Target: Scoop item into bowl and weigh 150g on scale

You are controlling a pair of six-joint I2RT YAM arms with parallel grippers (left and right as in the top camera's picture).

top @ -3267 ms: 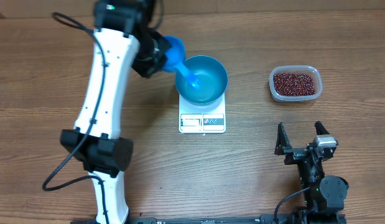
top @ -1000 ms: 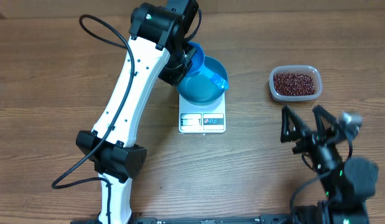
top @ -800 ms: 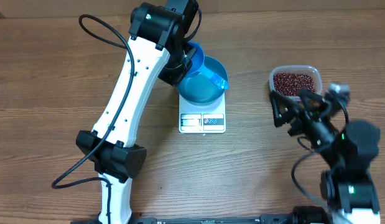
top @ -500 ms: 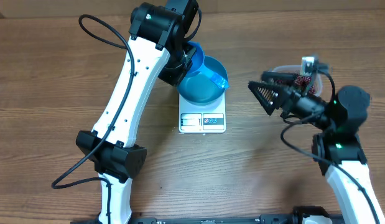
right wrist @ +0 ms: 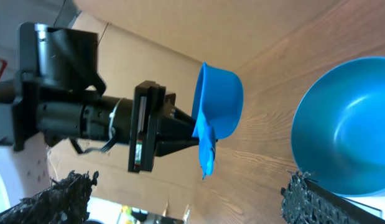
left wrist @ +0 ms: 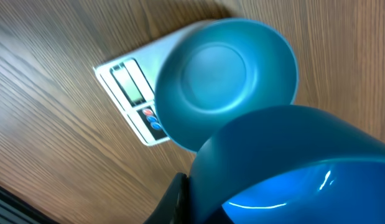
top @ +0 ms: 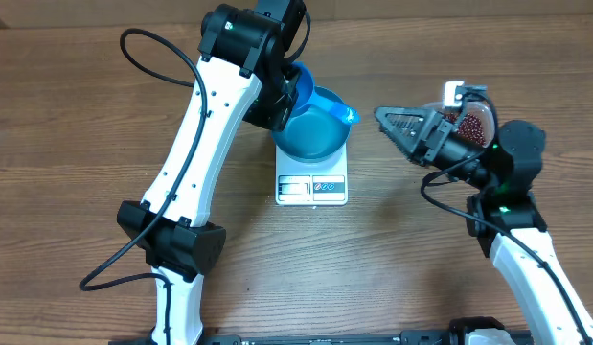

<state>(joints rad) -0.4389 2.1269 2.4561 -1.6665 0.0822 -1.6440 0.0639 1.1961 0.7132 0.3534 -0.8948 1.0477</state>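
Scale (top: 311,188) sits on the surface (top: 66,144), display toward the robot. Bowl (top: 310,139) rests on the scale. Right gripper (top: 399,132) is spread wide, grasping nothing, just beside the bowl. Behind it are beans (top: 471,117) in a tub (top: 488,110), largely hidden by the arm. Left gripper (right wrist: 180,129) is clenched on the scoop (top: 313,94), apparently over the bowl's far rim.

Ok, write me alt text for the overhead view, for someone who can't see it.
The left arm holds a small blue scoop tilted over a blue bowl sitting on a white scale on a wooden table. The right arm reaches toward the bowl with open jaws, partly hiding a clear tub of red-brown beans.
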